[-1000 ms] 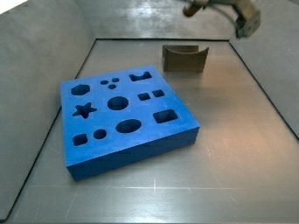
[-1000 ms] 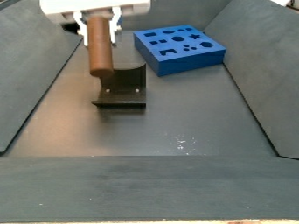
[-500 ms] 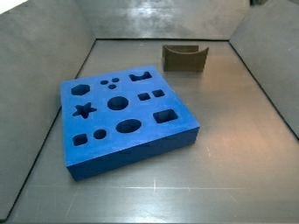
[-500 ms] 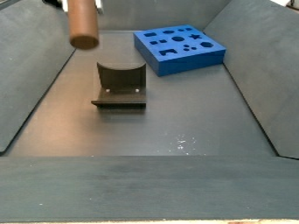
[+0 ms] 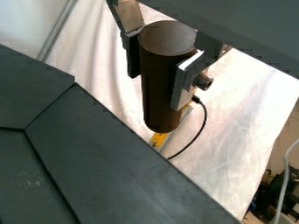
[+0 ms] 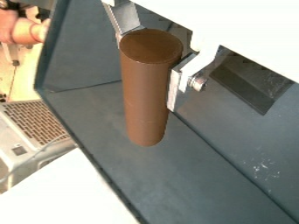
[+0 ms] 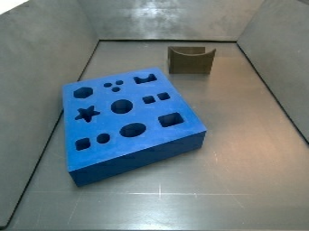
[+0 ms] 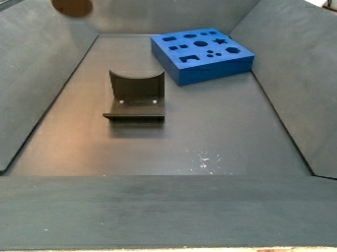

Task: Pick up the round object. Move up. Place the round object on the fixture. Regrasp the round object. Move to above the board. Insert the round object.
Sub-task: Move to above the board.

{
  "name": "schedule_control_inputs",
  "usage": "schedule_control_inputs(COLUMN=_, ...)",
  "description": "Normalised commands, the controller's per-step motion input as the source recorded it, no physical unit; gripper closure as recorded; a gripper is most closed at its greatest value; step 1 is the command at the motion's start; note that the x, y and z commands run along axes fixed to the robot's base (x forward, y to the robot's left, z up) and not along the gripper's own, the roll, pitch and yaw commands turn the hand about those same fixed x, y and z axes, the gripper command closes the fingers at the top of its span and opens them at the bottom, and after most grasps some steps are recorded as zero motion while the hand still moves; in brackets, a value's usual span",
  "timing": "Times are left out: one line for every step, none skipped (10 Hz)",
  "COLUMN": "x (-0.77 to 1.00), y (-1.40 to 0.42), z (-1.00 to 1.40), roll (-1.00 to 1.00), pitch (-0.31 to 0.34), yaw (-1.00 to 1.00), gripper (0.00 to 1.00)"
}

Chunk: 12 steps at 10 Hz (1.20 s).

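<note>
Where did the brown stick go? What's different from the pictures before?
The pincer kept lifting the brown cylinder peg until only its tip peeks in at the top edge of a side view. It stays clamped between the silver fingers. The blue foam board and dark notched fixture have not moved.

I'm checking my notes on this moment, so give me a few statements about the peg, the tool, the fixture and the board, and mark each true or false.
1. The tool grips the round object between its fingers in both wrist views. True.
2. The round object rests in the fixture's notch. False: the fixture is empty, and the peg is raised, only its tip at the top edge of a side view.
3. The board has a star-shaped cutout. True.
4. The board sits on top of the fixture. False: they lie apart on the floor.
5. The tool is open. False: its fingers clamp the peg.
</note>
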Motion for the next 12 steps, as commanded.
schedule_control_inputs(x=0.08, y=0.04, z=0.83, roll=-0.09, pitch=0.143, yaw=0.07, gripper=1.0)
schedule_control_inputs(x=0.06, y=0.02, z=0.62, roll=-0.1, pitch=0.165, yaw=0.08, gripper=1.0)
schedule_control_inputs(x=0.05, y=0.0, z=0.46, roll=-0.1, pitch=0.176, yaw=0.08, gripper=1.0)
schedule_control_inputs(x=0.04, y=-0.01, z=0.31, roll=-0.1, pitch=0.186, yaw=0.09, gripper=1.0)
schedule_control_inputs(x=-0.52, y=-1.0, z=-0.39, roll=-1.0, pitch=-0.068, yaw=-0.06, gripper=1.0)
schedule_control_inputs(x=-0.52, y=-1.0, z=-0.4, roll=-1.0, pitch=-0.08, yaw=-0.06, gripper=1.0)
schedule_control_inputs(x=-0.53, y=-1.0, z=-0.4, roll=-1.0, pitch=-0.093, yaw=-0.06, gripper=1.0)
schedule_control_inputs(x=-0.55, y=-1.0, z=-0.4, roll=-1.0, pitch=-0.101, yaw=-0.05, gripper=1.0)
schedule_control_inputs(x=-0.55, y=-1.0, z=-0.4, roll=-1.0, pitch=-0.109, yaw=-0.05, gripper=1.0)
schedule_control_inputs(x=-0.56, y=-1.0, z=-0.4, roll=-1.0, pitch=-0.113, yaw=-0.05, gripper=1.0)
schedule_control_inputs(x=-0.57, y=-1.0, z=-0.4, roll=-1.0, pitch=-0.115, yaw=-0.05, gripper=1.0)
schedule_control_inputs(x=-0.58, y=-1.0, z=-0.4, roll=-1.0, pitch=-0.119, yaw=-0.05, gripper=1.0)
